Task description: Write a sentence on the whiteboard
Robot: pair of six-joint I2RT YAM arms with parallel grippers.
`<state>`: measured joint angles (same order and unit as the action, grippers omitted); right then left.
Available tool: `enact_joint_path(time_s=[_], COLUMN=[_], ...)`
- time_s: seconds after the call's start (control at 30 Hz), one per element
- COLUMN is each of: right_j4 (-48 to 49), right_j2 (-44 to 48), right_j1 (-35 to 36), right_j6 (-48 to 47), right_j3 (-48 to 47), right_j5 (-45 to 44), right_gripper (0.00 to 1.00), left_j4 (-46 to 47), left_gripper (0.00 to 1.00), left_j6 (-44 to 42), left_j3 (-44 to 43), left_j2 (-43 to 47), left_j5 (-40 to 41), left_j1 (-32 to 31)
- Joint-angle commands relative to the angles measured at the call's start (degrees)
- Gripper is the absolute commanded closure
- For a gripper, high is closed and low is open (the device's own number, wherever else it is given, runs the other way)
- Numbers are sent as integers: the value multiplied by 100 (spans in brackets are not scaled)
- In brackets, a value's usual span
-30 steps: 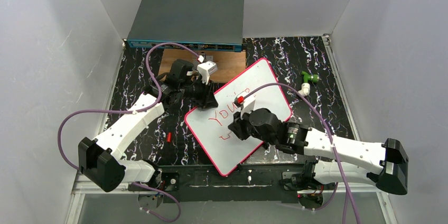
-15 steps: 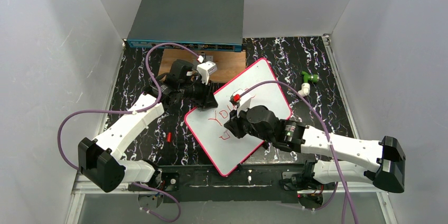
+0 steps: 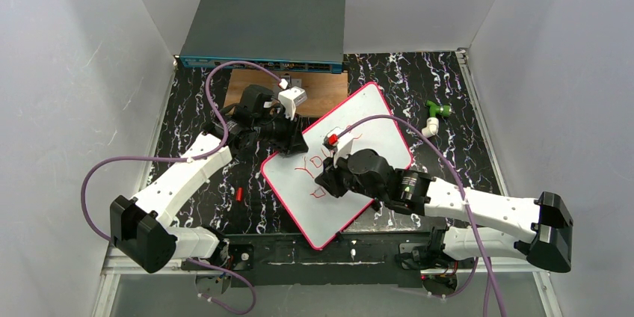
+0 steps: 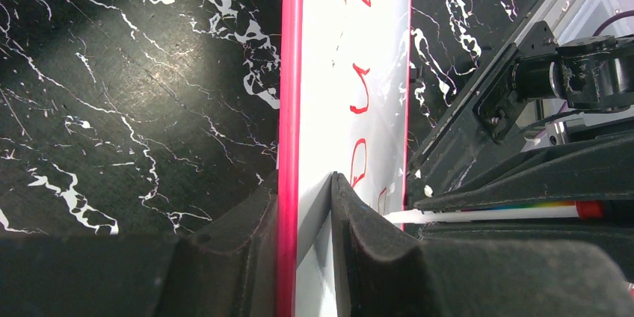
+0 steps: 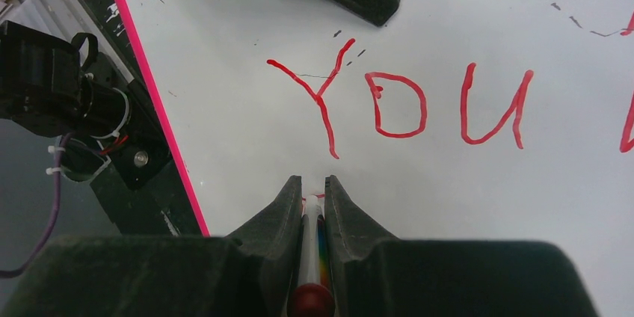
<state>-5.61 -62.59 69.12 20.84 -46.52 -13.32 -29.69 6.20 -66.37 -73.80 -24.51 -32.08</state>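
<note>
Because a pen stroke would push a loose board across the table, the left gripper (image 4: 303, 191) is shown clamped over the pink-red rim of the whiteboard (image 3: 323, 220). One finger is set on the white face and the other on the far side of the rim, so that the board is steadied at its upper-left edge. A small red piece (image 3: 239, 194), possibly the pen's cap, is seen on the black marbled table (image 3: 187, 119) just left of the board. The whiteboard itself is placed diagonally between the two arms, near the table's front edge, presumably so that both can reach it. Red letters (image 5: 396, 104) reading YOU are already drawn on it, with further strokes cut off at the right of the wrist view. To the right, the right gripper (image 5: 312, 184) is pressed together on a marker (image 5: 312, 235), which is held along the fingers with its tip at or just off the surface beneath the Y. A second line is judged to be under way.
</note>
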Motion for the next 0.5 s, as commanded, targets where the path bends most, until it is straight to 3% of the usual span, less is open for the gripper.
enact_joint_path(time_s=[0.0, 0.47], right_j4=[245, 157], right_j2=[-88, 290], right_j1=[5, 5], right_j6=[-1, -242], right_j3=[-132, -288], right_j5=[85, -96], right_gripper=[99, 99], left_j4=[-261, -281], left_gripper=[100, 100], left_j6=[-505, -548], left_j3=[106, 93], left_j2=[124, 154], left_j5=[983, 1001], left_j1=[-1, -1])
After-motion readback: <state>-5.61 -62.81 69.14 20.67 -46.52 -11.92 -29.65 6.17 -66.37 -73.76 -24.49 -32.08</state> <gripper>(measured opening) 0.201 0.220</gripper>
